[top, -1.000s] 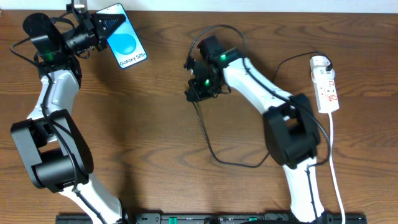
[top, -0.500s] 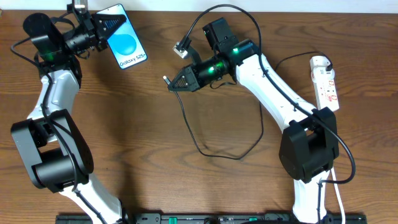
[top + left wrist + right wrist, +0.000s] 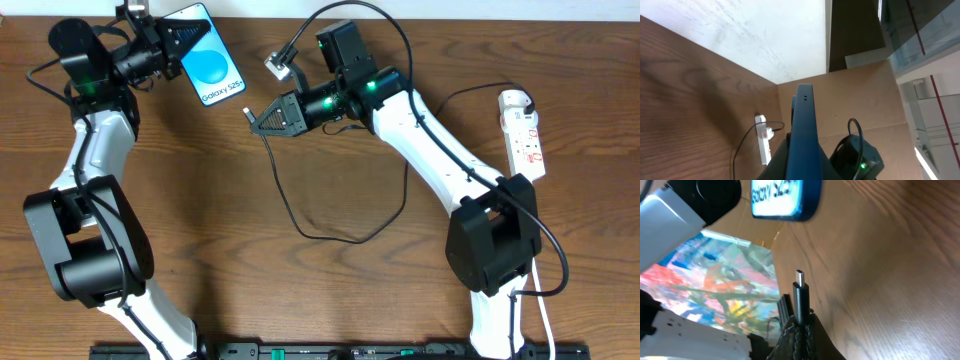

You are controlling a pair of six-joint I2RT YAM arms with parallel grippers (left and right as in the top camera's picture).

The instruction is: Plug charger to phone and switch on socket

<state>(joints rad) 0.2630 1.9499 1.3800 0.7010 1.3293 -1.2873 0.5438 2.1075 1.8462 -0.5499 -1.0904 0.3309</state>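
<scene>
The charger [image 3: 335,239] is light and limp: a thin black cable that will trail and tug rather than push, so only its short stiff plug [image 3: 799,296] gives any control. The right gripper [image 3: 258,118] is clamped tight on the plug's body, with the metal tip standing clear ahead of its 2 fingers [image 3: 801,332]. That is the sensible hold — close behind the tip, where it should not wobble. The slack loops down onto the table behind this gripper.

The phone [image 3: 212,68] is slim, rigid and smooth-sided, so probably slippery and easy to twist. The left gripper [image 3: 178,40] is closed on 1 end of it and seems to hold it raised, with the free short edge turned toward the plug. From the right gripper the phone lies ahead and apart, with a clear gap between tip and edge. Whether the port lines up I cannot tell. The socket [image 3: 522,132] lies well behind the right gripper, with neither gripper near it.
</scene>
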